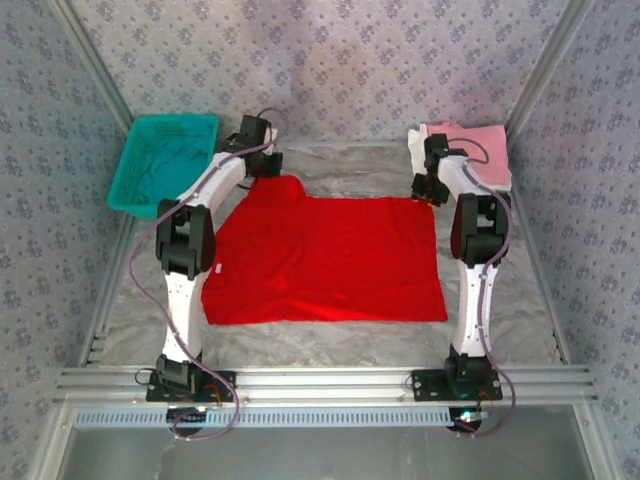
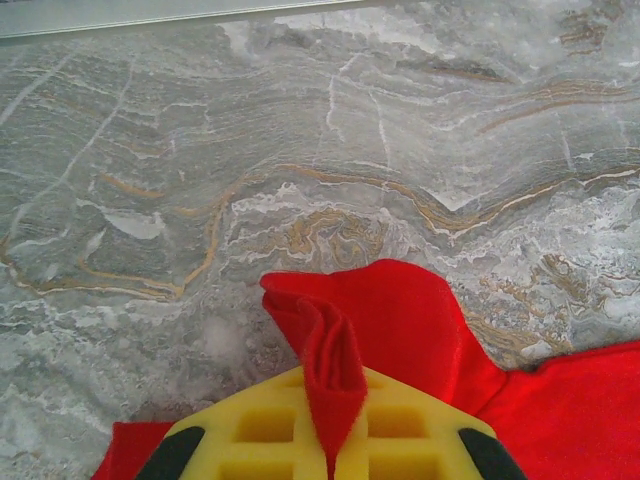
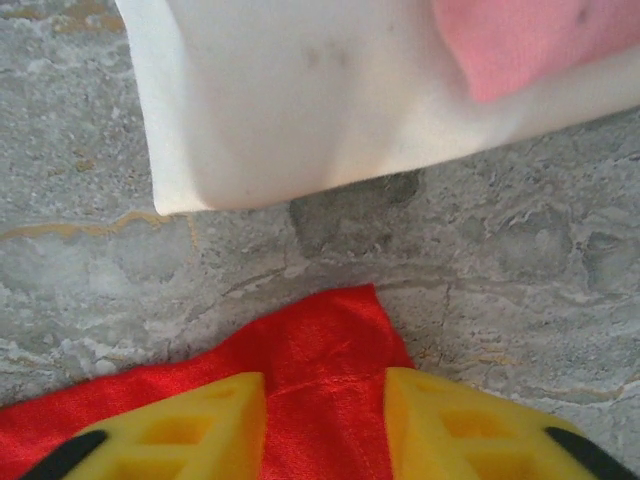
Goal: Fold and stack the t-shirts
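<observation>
At the upper left of the top view sits a teal plastic mesh basket [image 1: 165, 160], on the grey marble-patterned table [image 1: 330, 335]. Just right of the basket, the left gripper [image 1: 268, 168] is holding up the upper left corner of the bright red cloth t-shirt [image 1: 330, 260]. In the left wrist view the left gripper [image 2: 332, 440] is closed, its yellow fingers [image 2: 260, 430] pinching a raised fold of the shirt [image 2: 400, 330]. The shirt lies spread mostly flat across the middle of the table. At its upper right corner is the right gripper [image 1: 424, 188]. In the right wrist view the right gripper [image 3: 325, 420] has its yellow fingers [image 3: 200, 425] parted, with the red corner [image 3: 320, 350] lying flat between them. At the upper right lies a folded white t-shirt [image 1: 495, 172] [image 3: 300, 100] with a folded pink t-shirt [image 1: 470, 140] [image 3: 530, 40] on top, near the red corner but apart from it.
</observation>
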{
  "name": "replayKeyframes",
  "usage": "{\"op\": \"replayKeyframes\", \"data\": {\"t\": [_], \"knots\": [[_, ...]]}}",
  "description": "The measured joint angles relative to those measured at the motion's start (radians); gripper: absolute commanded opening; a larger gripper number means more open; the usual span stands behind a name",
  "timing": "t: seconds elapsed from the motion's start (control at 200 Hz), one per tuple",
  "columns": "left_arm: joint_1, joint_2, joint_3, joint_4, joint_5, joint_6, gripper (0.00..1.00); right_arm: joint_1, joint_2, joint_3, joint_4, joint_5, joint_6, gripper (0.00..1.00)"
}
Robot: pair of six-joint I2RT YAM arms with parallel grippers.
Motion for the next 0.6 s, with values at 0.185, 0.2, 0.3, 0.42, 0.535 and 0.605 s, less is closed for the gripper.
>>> {"op": "replayKeyframes", "data": {"t": [0.185,0.2,0.3,0.42,0.535,0.605], "knots": [[0.000,-0.045,-0.051,0.036,-0.020,0.010,0.00,0.000,0.000,0.000,-0.008,0.001,-0.006,0.37],[0.000,-0.048,-0.055,0.039,-0.023,0.011,0.00,0.000,0.000,0.000,-0.008,0.002,-0.003,0.39],[0.000,-0.077,-0.091,0.049,-0.028,0.018,0.00,0.000,0.000,0.000,-0.013,0.008,-0.010,0.44],[0.000,-0.098,-0.121,0.063,-0.032,0.019,0.00,0.000,0.000,0.000,-0.014,0.009,-0.011,0.46],[0.000,-0.106,-0.147,0.084,-0.039,0.019,0.00,0.000,0.000,0.007,-0.019,0.012,-0.014,0.48],[0.000,-0.119,-0.180,0.097,-0.043,0.018,0.00,0.000,0.000,0.020,-0.024,0.012,-0.018,0.51]]}}
